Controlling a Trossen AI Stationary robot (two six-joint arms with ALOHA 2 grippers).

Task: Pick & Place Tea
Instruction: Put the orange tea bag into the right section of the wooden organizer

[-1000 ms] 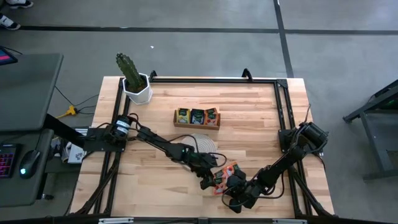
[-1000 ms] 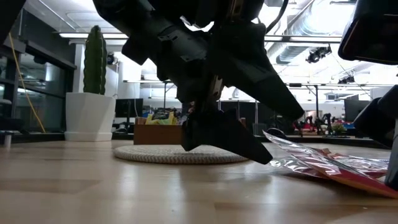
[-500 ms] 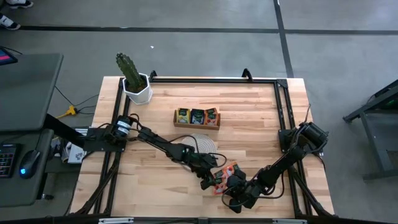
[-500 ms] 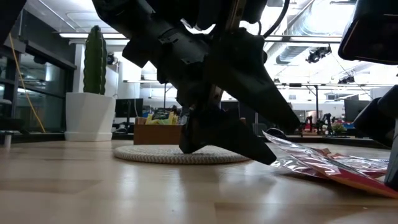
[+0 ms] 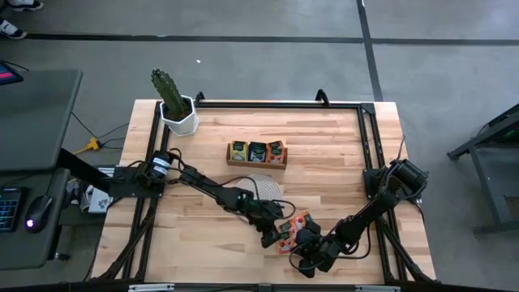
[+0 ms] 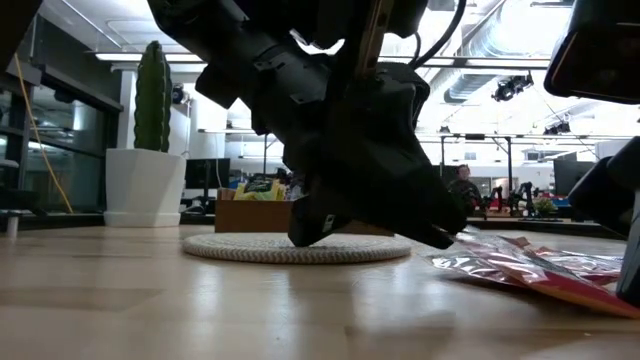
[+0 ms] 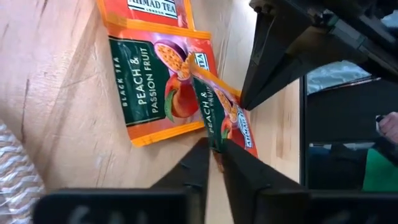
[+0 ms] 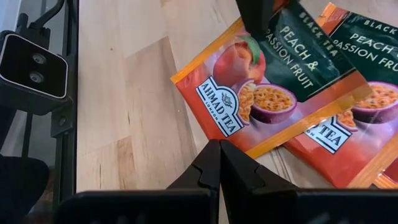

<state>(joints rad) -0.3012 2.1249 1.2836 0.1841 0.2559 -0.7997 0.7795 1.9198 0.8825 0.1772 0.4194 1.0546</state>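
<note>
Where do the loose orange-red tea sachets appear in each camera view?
High view: orange-red sachets lie low in the picture, between the two grippers.
Low view: flat on the table at the right.
Left wrist view: fanned out just ahead of the fingers.
Right wrist view: just beyond the shut right gripper.
Shared landmark: the left gripper, pinching one sachet's edge.

Left end effector [image 5: 271, 235] reaches low toward table centre, fingers pinched nearly together; right end effector [image 5: 302, 261] waits closed nearby.
</note>
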